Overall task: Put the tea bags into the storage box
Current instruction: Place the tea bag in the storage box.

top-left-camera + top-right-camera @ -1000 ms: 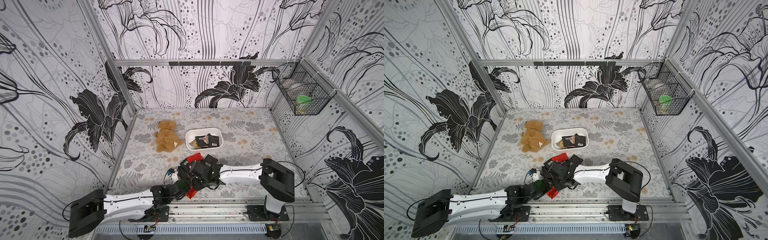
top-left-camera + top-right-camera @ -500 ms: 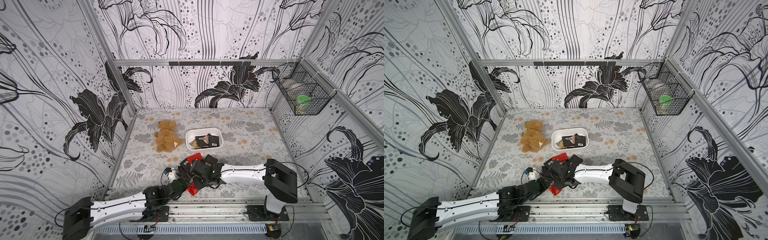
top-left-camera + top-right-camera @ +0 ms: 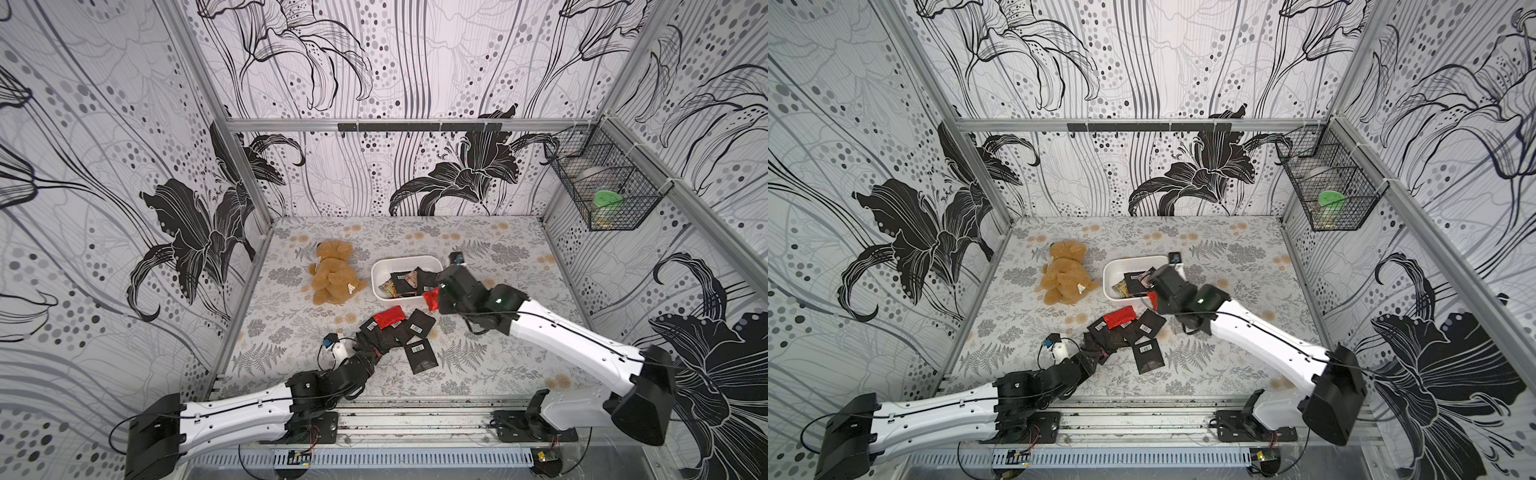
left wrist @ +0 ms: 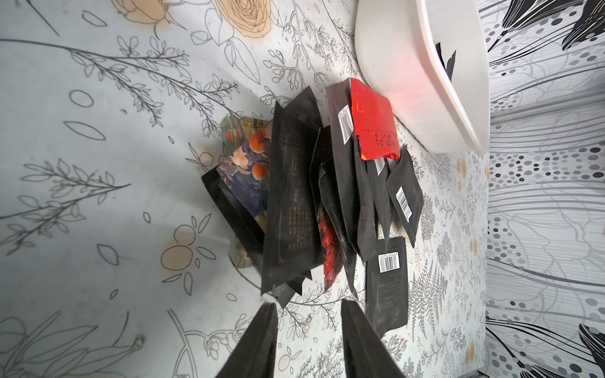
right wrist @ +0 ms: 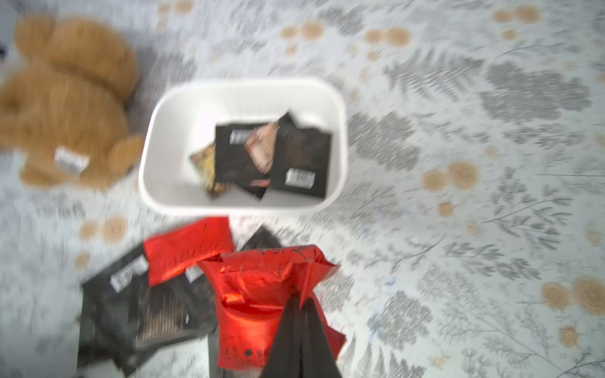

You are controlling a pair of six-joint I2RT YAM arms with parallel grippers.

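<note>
Floral-print table [image 3: 478, 365], lily-papered walls [image 3: 415, 62]; right gripper [image 5: 302, 299] clamps red tea bag [image 5: 255, 288]; left gripper [image 4: 308, 304] parted.

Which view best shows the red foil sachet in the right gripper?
Right wrist: the crumpled red foil sachet looms large in the right gripper, though blurred. Both top views show a red sliver; left wrist, nothing.

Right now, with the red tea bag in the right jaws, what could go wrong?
The red foil tea bag, pinched in the shut right jaws, hangs by the near rim of the storage box, seemingly not yet over its inside; released here, it may land on the table. The left jaws stand open at the overlapping pile of tea bags; closing there might catch several or scatter them.
</note>
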